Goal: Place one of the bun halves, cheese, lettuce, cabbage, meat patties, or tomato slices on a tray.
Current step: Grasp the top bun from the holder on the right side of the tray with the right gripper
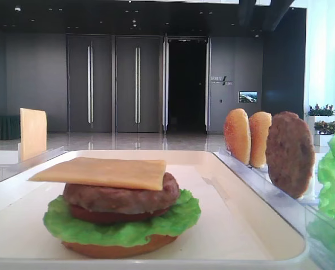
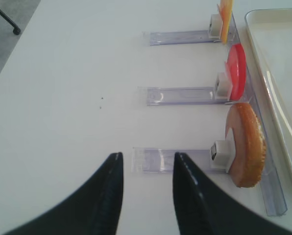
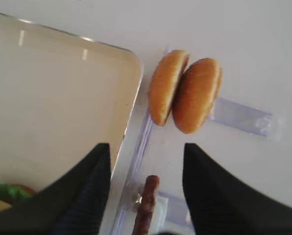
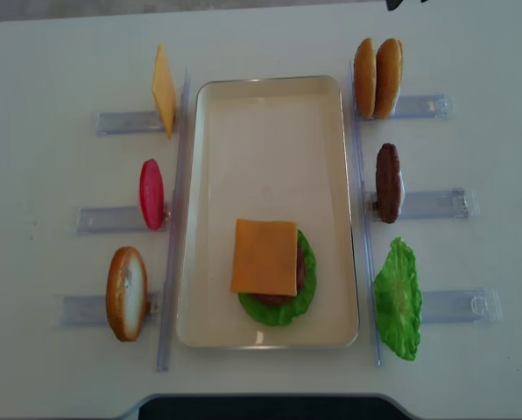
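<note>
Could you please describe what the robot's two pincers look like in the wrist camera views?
Both show as pairs of black, tapering fingers. The right pincer has broad fingers with a fine ribbed texture on the inner faces. The left pincer looks smoother and slightly glossy. No cables or markings are visible.

You see a cream-white rectangular tray point(image 4: 270, 96) on a white worktop point(image 4: 51, 70). On it, a yellow-orange square cheese slice point(image 4: 264, 256) tops a grainy brown meat patty point(image 1: 122, 198), a dark red tomato slice point(image 1: 108, 216) and a bright green ruffled lettuce leaf point(image 1: 122, 228). The two golden-brown domed bun halves point(image 4: 377, 77) stand in a clear plastic rack point(image 4: 423, 107). Both end effectors, left point(image 2: 147, 191) and right point(image 3: 146, 191), look black.
</note>
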Action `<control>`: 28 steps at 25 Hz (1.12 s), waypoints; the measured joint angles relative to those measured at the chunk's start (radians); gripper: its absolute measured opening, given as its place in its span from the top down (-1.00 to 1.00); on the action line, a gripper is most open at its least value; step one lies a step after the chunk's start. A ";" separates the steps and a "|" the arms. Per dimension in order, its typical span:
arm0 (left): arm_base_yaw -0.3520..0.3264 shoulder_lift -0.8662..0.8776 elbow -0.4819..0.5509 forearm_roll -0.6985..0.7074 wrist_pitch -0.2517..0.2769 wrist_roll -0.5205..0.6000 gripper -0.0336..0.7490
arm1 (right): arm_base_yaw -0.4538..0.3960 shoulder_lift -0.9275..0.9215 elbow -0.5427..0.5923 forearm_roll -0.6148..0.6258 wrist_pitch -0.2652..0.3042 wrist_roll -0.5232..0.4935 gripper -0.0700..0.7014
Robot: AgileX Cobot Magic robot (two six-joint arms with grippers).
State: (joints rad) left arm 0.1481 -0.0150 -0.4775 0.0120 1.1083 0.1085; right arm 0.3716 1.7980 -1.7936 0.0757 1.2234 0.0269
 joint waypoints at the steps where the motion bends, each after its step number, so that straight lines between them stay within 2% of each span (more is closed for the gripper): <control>1: 0.000 0.000 0.000 0.000 0.000 0.000 0.24 | 0.016 0.004 0.000 0.000 0.000 0.005 -0.11; 5: 0.000 0.000 0.000 0.000 0.000 0.000 0.24 | 0.036 0.033 0.000 0.005 0.000 0.026 -0.13; 10: 0.000 0.000 0.000 0.000 0.000 0.000 0.24 | 0.036 0.062 0.000 0.008 0.000 0.049 -0.28; 16: 0.000 0.000 0.001 0.000 0.000 0.000 0.24 | 0.035 0.102 0.000 0.043 -0.001 0.087 -0.30; 24: 0.000 0.000 0.001 0.000 0.000 0.000 0.24 | 0.012 0.159 0.000 0.103 -0.085 0.089 -0.30; 28: 0.000 0.000 0.001 0.000 0.000 0.000 0.24 | 0.000 0.182 0.000 0.105 -0.103 0.088 -0.30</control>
State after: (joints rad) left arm 0.1481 -0.0150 -0.4768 0.0120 1.1083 0.1085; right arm 0.3718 1.9799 -1.7936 0.1803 1.1205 0.1150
